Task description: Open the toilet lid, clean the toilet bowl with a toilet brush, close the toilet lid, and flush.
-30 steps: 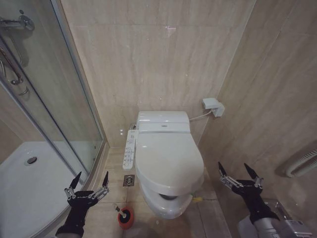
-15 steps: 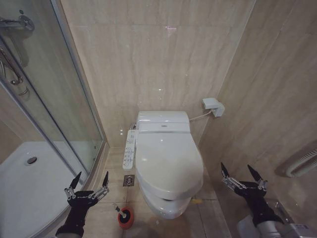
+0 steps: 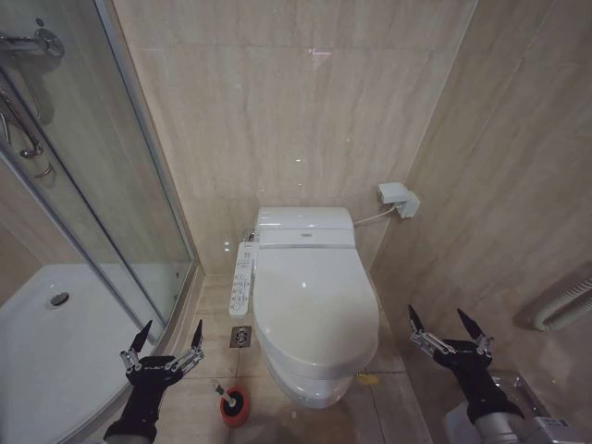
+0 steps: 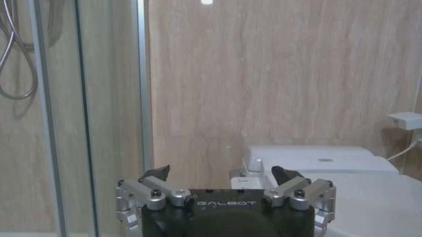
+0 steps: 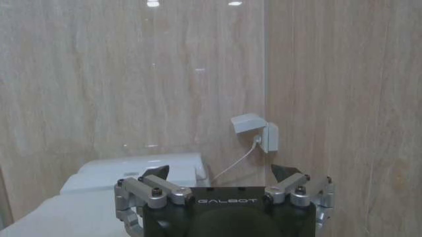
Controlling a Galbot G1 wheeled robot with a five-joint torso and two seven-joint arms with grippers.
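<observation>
Toilet lid (image 3: pixel 314 301): lying shut over the toilet bowl (image 3: pixel 310 388) — flushing is judged to remain.
Right gripper (image 3: pixel 443 326): fingers spread wide, beside the bowl.
Left gripper (image 3: pixel 167 338): fingers wide — parked above the toilet brush (image 3: pixel 233 403).

Glossy smooth white plastic toilet lid (image 3: pixel 313 296), polished beige stone-look wall tiles (image 3: pixel 305 111), clear glass shower screen (image 3: pixel 83 185) in bright metal framing, glossy red brush holder (image 3: pixel 235 404)

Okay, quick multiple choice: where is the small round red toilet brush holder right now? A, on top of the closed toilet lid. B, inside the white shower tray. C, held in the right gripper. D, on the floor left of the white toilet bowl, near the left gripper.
D: the small round red toilet brush holder stands on the tiled floor beside the white ceramic toilet bowl, just by the open left gripper.
</observation>
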